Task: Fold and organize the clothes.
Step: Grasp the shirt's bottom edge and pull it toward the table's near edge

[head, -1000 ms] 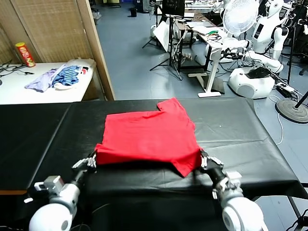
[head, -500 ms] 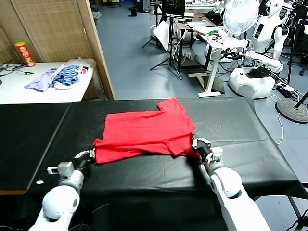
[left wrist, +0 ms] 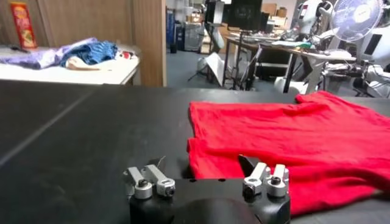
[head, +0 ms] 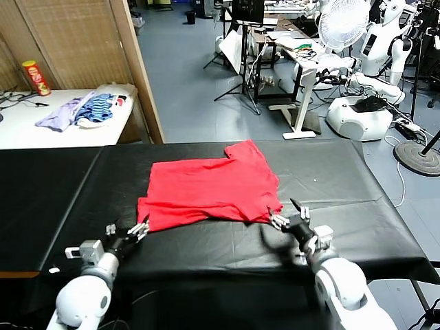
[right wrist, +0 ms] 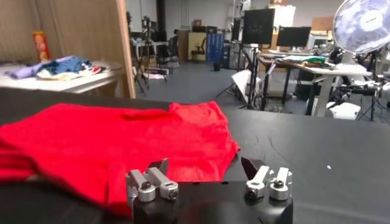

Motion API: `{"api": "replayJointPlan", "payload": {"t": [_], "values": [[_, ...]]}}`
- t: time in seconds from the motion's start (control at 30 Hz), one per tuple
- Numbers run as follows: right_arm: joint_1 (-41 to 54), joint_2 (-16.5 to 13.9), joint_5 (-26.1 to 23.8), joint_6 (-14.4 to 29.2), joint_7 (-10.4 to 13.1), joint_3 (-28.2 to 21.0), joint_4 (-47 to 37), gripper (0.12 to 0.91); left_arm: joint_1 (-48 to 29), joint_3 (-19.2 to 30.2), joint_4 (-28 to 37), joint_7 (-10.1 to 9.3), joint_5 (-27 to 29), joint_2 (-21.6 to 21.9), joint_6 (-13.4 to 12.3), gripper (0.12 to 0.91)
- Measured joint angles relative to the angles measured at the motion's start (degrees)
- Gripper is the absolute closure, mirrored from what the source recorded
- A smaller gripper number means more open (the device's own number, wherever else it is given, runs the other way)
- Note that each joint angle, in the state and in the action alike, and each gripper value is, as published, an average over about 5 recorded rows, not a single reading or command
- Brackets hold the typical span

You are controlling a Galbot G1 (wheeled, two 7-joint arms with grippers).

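The clothes are one red T-shirt (head: pixel 206 187) lying on the black table (head: pixel 357 185) with its near hem folded over itself and one sleeve pointing to the far side. My left gripper (head: pixel 128 225) stands open just off the shirt's near left corner, and nothing is held between its fingers. In the left wrist view the shirt (left wrist: pixel 286 131) lies right ahead of the open left gripper (left wrist: pixel 203 164). My right gripper (head: pixel 285 214) is open at the near right corner. The right wrist view has the shirt (right wrist: pixel 116 137) spread in front of the right gripper (right wrist: pixel 205 165).
A white side table (head: pixel 41 130) at the far left carries a lilac and blue-striped pile (head: pixel 79 110) and a red can (head: pixel 34 77). A wooden screen (head: pixel 82 41) stands behind it. A fan (head: pixel 344 24), stands and other robots fill the floor beyond.
Both grippers lowered the shirt's near hem, then opened and let go.
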Motion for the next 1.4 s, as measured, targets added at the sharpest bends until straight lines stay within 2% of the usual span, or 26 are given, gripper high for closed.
{"api": "replayJointPlan", "payload": {"t": [0.1, 0.2, 0.27, 0.37, 0.5, 0.6, 0.87, 1.03, 1.17, 1.27, 1.33, 1.4], "values": [[-0.1, 0.4, -0.1, 0.0, 0.1, -0.2, -0.6, 0.475, -0.1, 0.0, 0.8, 0.04, -1.3, -0.2, 0.4, 0.241], [-0.1, 0.8, -0.2, 0.0, 0.2, -0.4, -1.4, 0.616, -0.1, -0.1, 1.6, 0.18, -2.6, -0.4, 0.6, 0.320], [0.0, 1.1, -0.2, 0.0, 0.3, -0.4, -1.8, 0.733, -0.2, -0.2, 2.1, 0.33, -3.3, -0.5, 0.8, 0.425], [0.1, 1.0, 0.1, 0.0, 0.4, -0.4, -1.8, 0.857, -0.5, -0.2, 3.0, 0.49, -3.8, -0.6, 0.9, 0.592], [0.5, 0.0, 2.0, -1.7, 1.0, 0.0, -0.9, 0.897, -0.6, -0.1, 3.4, 0.56, -4.8, -0.7, 1.1, 0.810], [0.4, -1.2, 4.0, -4.1, 2.0, 0.5, 0.2, 0.898, -0.4, 0.3, 3.2, 0.38, -3.0, -0.2, 0.8, 0.898], [-1.9, -5.0, 7.6, -8.6, 3.1, 2.0, 4.4, 0.898, 1.5, 0.4, 1.5, 0.98, 8.6, 3.1, 0.1, 0.903], [-5.5, -5.2, 7.4, -10.1, 4.8, 2.7, 7.9, 0.898, 4.3, -0.3, -1.0, 2.25, 9.4, 5.9, 1.0, 0.903], [-9.6, -4.6, 7.3, -11.4, 5.5, 3.5, 11.0, 0.882, 7.7, -1.0, -4.4, 2.47, 9.1, 7.3, 2.0, 0.903], [-12.7, -4.2, 7.3, -12.4, 5.6, 4.2, 13.7, 0.773, 10.5, -1.7, -6.9, 2.27, 8.8, 7.8, 2.8, 0.885], [-14.7, -4.0, 7.3, -13.4, 5.6, 4.8, 15.6, 0.660, 12.4, -2.2, -8.5, 1.96, 8.5, 7.9, 3.3, 0.822], [-16.5, -4.2, 7.4, -14.9, 5.8, 5.6, 17.7, 0.543, 14.3, -2.7, -10.0, 1.58, 8.1, 8.0, 3.8, 0.712]]}}
